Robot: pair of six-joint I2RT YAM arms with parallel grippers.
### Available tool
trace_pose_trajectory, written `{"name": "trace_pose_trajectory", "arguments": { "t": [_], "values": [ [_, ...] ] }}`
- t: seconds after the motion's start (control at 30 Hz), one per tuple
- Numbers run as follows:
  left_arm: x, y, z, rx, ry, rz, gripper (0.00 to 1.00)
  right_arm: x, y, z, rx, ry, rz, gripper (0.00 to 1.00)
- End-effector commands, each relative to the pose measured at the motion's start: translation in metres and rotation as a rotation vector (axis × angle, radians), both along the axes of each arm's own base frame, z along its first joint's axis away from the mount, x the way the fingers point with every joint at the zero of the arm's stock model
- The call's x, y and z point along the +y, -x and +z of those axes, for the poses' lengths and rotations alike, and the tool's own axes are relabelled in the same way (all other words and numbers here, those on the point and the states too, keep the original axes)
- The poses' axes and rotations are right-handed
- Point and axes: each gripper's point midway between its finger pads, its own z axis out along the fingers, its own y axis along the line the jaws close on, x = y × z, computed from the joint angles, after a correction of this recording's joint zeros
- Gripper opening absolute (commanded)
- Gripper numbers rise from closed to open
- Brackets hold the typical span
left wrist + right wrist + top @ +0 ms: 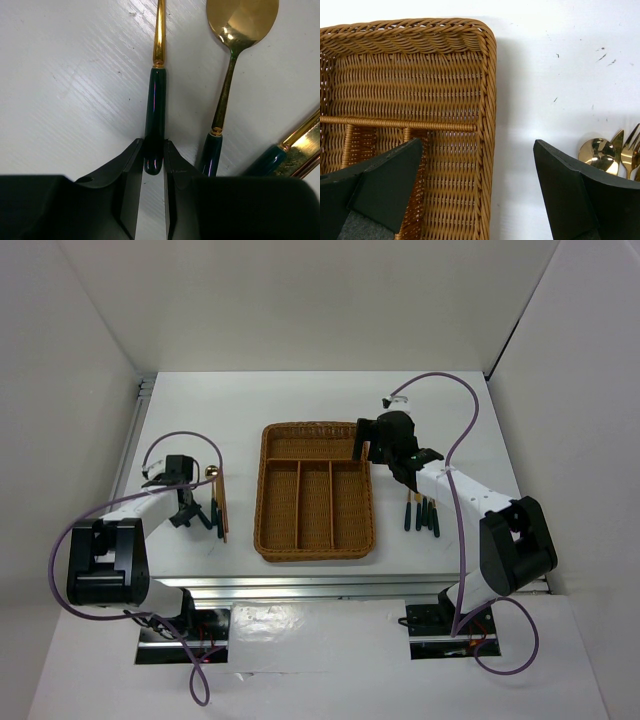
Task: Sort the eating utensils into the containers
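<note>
Left gripper (154,150) is clamped on the very end of a green-handled utensil (155,100) lying on the tabletop (75,75) at nine o'clock of the wicker tray (316,426), so lift slowly and level lest it pivot; right gripper (477,170) hangs spread at the tray's two o'clock corner

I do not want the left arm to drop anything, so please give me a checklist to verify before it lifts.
1. Left gripper closed on both sides of the green-handled utensil: ok.
2. Grip placement: it sits at the handle's very end, so the utensil may tip. Not ok.
3. Spoon lies apart from the held handle: ok.
4. Right gripper open, carrying nothing: ok.
5. Drop path: the right gripper hangs over the wicker tray corner, possibly in the way. Not ok.
6. Utensil type: head out of view, cannot tell.
</note>
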Motion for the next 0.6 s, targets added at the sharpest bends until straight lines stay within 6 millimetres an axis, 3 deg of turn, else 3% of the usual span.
{"name": "trace_pose_trajectory", "arguments": {
  "t": [0.0,0.13,0.17,0.3,0.47,0.5,0.57],
  "values": [
    [0.001,-0.006,0.009,-0.035,0.008,0.028,0.14,0.0,-0.011,0.017,-0.047,-0.009,-0.023,1.0],
    [0.002,-0.003,0.033,-0.111,0.011,0.071,0.14,0.0,-0.011,0.017,-0.047,-0.009,-0.023,1.0],
    [0.002,-0.007,0.051,-0.173,0.014,0.08,0.14,0.0,-0.011,0.017,-0.047,-0.009,-0.023,1.0],
    [-0.006,-0.011,0.086,-0.301,0.051,0.055,0.14,0.002,-0.011,0.017,-0.044,-0.014,-0.013,1.0],
    [-0.038,-0.017,0.115,-0.373,0.125,-0.097,0.14,-0.004,-0.011,0.02,-0.047,-0.018,-0.035,1.0],
    [-0.046,-0.015,0.114,-0.362,0.146,-0.121,0.14,-0.004,-0.011,0.02,-0.047,-0.018,-0.035,1.0],
    [-0.071,-0.02,0.125,-0.386,0.197,-0.22,0.14,-0.008,-0.01,0.018,-0.041,-0.012,-0.057,1.0]
  ]
}}
